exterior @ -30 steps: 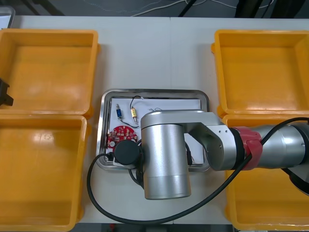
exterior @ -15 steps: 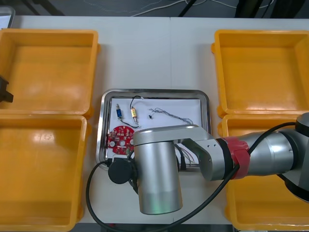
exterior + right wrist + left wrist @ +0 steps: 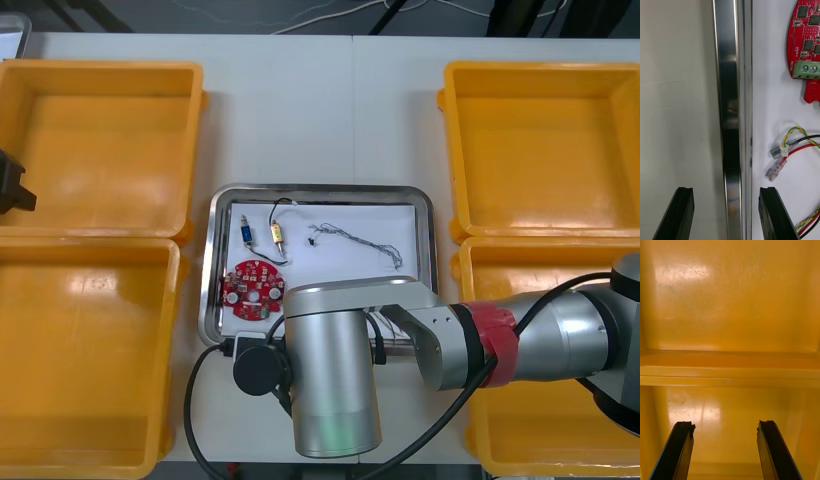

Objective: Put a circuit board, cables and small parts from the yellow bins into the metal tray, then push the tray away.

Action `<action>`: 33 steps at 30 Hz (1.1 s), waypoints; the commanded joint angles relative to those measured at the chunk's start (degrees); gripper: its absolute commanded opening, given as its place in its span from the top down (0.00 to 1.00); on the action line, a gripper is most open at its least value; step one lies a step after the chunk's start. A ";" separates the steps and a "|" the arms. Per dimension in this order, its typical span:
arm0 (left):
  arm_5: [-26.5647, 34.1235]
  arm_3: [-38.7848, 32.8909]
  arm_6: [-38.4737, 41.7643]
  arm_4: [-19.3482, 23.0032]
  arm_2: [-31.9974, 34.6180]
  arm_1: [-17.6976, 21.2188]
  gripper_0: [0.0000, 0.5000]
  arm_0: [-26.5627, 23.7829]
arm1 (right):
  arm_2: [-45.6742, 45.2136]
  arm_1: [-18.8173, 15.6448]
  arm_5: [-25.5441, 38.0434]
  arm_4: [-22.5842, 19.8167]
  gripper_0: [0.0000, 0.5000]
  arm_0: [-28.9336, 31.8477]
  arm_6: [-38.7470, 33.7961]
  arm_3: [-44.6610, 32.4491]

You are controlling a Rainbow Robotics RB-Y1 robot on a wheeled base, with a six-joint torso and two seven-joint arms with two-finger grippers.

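Tray (image 3: 320, 188): circuit board (image 3: 252, 288), cables (image 3: 793, 144), possibly small parts (image 3: 245, 231). Right claw (image 3: 725, 191) spread astride its rim; left claw (image 3: 724, 423) spread over bin (image 3: 730, 315).

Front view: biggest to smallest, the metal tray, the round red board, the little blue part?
1. Metal tray
2. Red circuit board
3. Blue small metal part

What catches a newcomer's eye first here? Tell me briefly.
The bulky silver right arm sprawls over the near edge of the metal tray at mid-table. The right gripper, jaws open, straddles the tray's rim, near the red circuit board and red and yellow cable. The left gripper, jaws open, hangs over a yellow bin.
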 commanded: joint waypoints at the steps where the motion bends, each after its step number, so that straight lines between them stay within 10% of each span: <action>1: -0.51 -2.22 -1.77 0.60 1.31 0.14 0.00 1.12 | 1.01 1.56 -1.06 1.03 0.00 0.96 3.14 0.70; 11: -0.51 -3.36 -1.77 0.51 1.31 0.14 0.00 2.00 | 1.18 2.09 -1.76 1.73 0.01 1.05 3.49 2.54; 13: -0.51 -3.45 -1.77 0.51 1.31 0.14 0.00 2.09 | 1.18 2.09 -1.76 1.73 0.19 1.05 3.49 2.45; 15: -0.51 -3.71 -1.77 0.51 1.31 0.14 0.00 2.26 | 1.18 2.09 -1.68 1.73 0.74 1.05 3.58 2.54; 17: -0.51 -3.98 -1.77 0.43 1.31 0.14 0.00 2.35 | 1.18 2.00 -1.68 2.00 0.98 1.05 3.49 2.54; 33: -0.95 -3.89 -1.68 0.43 1.31 -0.21 0.00 2.35 | 1.18 0.16 -2.03 4.02 1.00 -2.73 2.70 2.45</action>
